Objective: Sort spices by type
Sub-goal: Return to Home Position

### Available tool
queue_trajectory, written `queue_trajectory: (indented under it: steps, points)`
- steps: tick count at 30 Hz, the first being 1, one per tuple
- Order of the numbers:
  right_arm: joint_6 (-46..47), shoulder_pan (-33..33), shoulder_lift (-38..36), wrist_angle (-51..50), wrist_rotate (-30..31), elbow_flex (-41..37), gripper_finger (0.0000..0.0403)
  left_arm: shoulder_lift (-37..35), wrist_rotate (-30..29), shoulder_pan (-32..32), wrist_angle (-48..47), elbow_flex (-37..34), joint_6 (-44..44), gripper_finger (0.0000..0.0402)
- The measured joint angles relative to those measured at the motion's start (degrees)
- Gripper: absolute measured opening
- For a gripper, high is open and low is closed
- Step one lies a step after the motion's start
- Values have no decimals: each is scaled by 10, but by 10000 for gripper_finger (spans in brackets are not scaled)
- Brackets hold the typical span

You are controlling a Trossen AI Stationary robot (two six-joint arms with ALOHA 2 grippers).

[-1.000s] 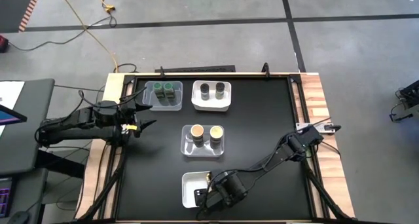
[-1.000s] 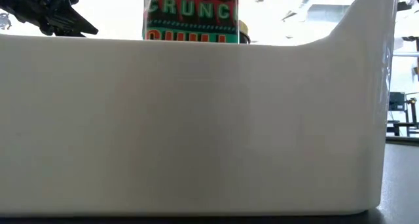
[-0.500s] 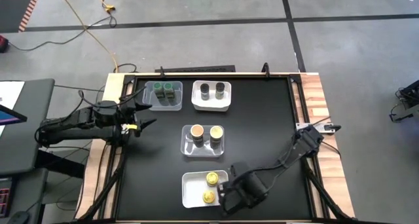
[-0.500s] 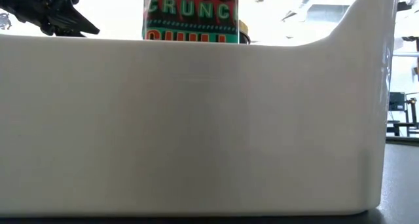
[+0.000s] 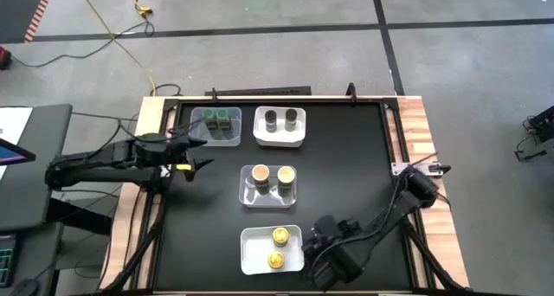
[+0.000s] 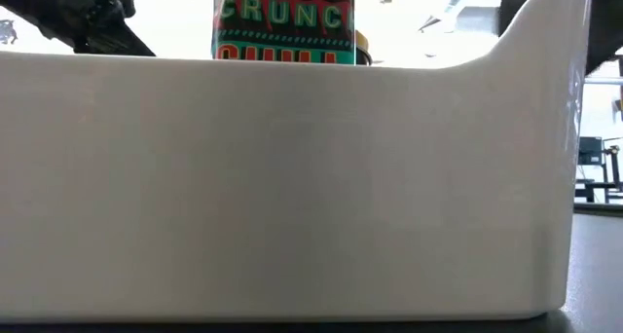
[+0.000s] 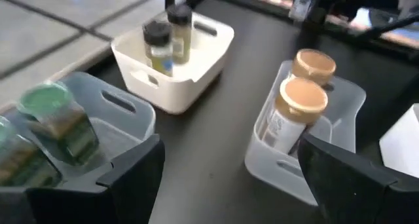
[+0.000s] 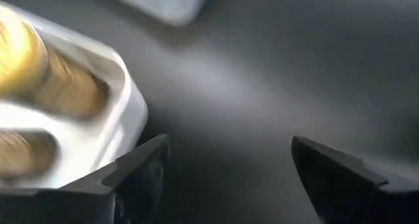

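Sorting, stock as it lies: two green-lidded jars point(image 5: 216, 119) in the far clear tray point(image 5: 221, 142); two dark grey-lidded jars point(image 5: 281, 119) in the far white tray point(image 5: 280, 141); two tan-lidded jars point(image 5: 270, 174) in the centre clear tray point(image 5: 268, 199); two yellow-lidded jars point(image 5: 277, 247) in the near white tray point(image 5: 255, 248). All four pairs appear matched, so what is left is the retreat. Right pincer point(image 8: 229, 145): spread, empty, raised over the counter point(image 5: 346, 157), just beside the near white tray's right wall. Left pincer point(image 7: 230, 145): spread, empty, near the green pair's tray at the counter's left side. Handling note: keep the right pincer above the tray rim and draw it away from the tray toward the right edge. Keep the fingers spread and carry nothing. A low sideways sweep could nudge the light tray and tip the yellow pair.
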Motion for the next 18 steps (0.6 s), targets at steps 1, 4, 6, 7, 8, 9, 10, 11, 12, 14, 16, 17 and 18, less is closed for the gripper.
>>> queue_trajectory:
  steps: [1,4,6,7,8,9,10,11,12,14,16,17,18]
  points:
    - [1,2,-20,27,29,-35,348,13,0,-2,2,0,-5,334]
    - [-25,0,-101,114,74,-162,348,55,-2,-9,30,0,-21,334]
    - [-52,-4,-166,177,75,-251,348,85,-3,-13,54,0,-23,334]
    - [-64,-6,-202,213,76,-294,348,99,-3,-15,67,0,-22,334]
    - [-73,-8,-237,243,77,-335,348,113,-3,-17,78,0,-19,334]
    - [-74,-8,-269,266,79,-373,348,125,-3,-18,88,0,-17,334]
    - [-75,-10,-299,284,83,-408,348,137,-3,-18,97,0,-16,334]
    - [-75,-12,-328,302,88,-441,348,148,-3,-18,107,0,-15,334]
    - [-76,-12,-353,319,93,-468,348,157,-3,-18,114,0,-16,334]
    - [-78,-15,-403,349,113,-517,348,172,-4,-18,115,5,-16,334]
    - [-104,-19,-451,393,135,-568,348,184,-4,-18,114,10,-7,334]
    - [-123,-23,-476,428,145,-594,348,187,-4,-18,113,12,2,334]
    - [-143,-27,-501,473,151,-622,348,189,-4,-18,113,16,13,334]
